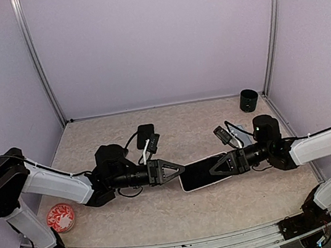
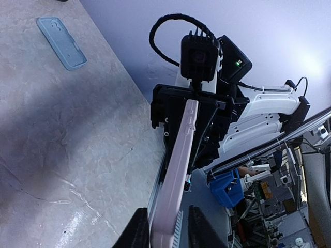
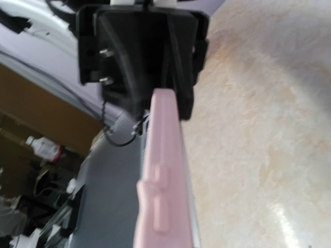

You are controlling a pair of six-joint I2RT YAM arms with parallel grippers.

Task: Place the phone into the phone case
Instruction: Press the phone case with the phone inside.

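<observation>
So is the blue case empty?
Empty. The blue case lies flat with nothing in it; the phone sits between the left gripper and right gripper.

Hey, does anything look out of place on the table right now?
Nothing spilled or broken. The phone hangs between left gripper and right gripper, seemingly off the table; the case lies empty, apart.

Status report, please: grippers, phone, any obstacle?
Right gripper shut on phone. Left gripper straddles its other end, grip unclear. Phone case lies empty on table, apart. No obstacle seen.

No text, label, brand or number is legible on anything.
</observation>
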